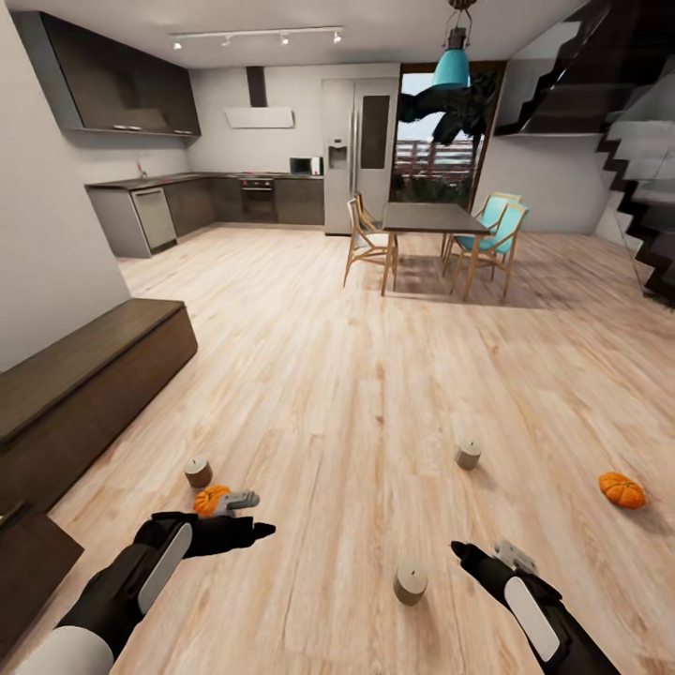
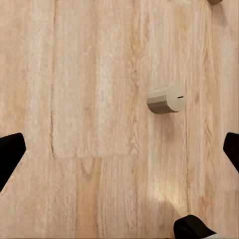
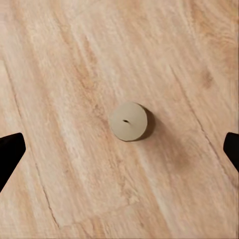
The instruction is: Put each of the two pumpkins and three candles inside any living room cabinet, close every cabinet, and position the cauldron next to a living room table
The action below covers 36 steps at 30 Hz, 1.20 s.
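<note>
The left gripper (image 1: pixel 246 517) covers part of the near pumpkin (image 1: pixel 210 498), and its jaw state is unclear from here. The cabinet (image 1: pixel 84 380) runs off the frame's left edge. In both wrist views only dark fingertips (image 2: pixel 10 154) poke in at the edges.

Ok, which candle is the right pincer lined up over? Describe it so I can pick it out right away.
Start at the dining table, then come down the wooden floor toward the robot. Between the two arms stands the nearest candle, just left of the right pincer. Unlike the candle beside the pumpkin and the farther one, it stands alone, closest to the camera.
</note>
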### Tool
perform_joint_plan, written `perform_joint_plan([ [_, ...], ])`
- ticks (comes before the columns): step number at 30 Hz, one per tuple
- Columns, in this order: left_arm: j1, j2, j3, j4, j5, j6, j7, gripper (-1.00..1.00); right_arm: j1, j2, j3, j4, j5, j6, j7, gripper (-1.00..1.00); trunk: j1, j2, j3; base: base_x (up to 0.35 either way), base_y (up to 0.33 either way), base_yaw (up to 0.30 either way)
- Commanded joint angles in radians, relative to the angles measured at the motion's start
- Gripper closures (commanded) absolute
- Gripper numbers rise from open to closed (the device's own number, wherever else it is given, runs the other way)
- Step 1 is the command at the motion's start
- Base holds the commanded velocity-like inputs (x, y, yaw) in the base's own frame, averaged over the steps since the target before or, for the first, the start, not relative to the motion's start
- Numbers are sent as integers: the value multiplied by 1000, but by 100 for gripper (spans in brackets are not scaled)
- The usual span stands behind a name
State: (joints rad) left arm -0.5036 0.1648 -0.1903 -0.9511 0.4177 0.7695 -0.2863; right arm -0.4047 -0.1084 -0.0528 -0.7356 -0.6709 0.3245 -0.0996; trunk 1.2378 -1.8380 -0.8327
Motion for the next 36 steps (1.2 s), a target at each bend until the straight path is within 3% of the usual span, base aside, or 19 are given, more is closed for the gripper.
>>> perform_joint_plan([
  [1, -1, -4, -1, 22, 1, -28, 38, -100, 0, 0, 0, -2, -10, -1, -11, -100, 0, 0, -1, 0, 0, -293],
  [5, -1, -19, -2, 89, 1, -81, 81, -100, 0, 1, 1, -2, -8, -6, -19, -100, 0, 0, -1, 2, 0, -277],
  [7, -1, -28, -1, 151, 3, -108, 98, -100, 0, 3, 1, -2, 25, -9, -24, -100, 0, 0, -1, 112, 0, -145],
  [13, -1, -34, 0, 194, 2, -125, 109, -100, 0, 13, -3, -3, 88, -13, -27, -100, 0, 0, -1, 177, 0, -48],
  [19, -1, -34, 2, 200, 1, -128, 111, -100, 0, 15, 0, -10, 98, -12, -29, -100, 0, 0, -1, 68, 0, -7],
  [28, -1, -36, 3, 202, 7, -134, 210, -100, 0, 16, 0, -12, 102, -13, -31, -100, 0, 0, -1, 295, -80, 0],
  [36, -1, -35, -2, 201, 5, -135, 224, -100, 0, 16, 3, -8, 103, -11, -32, -100, 0, 0, -1, 117, -52, 0],
])
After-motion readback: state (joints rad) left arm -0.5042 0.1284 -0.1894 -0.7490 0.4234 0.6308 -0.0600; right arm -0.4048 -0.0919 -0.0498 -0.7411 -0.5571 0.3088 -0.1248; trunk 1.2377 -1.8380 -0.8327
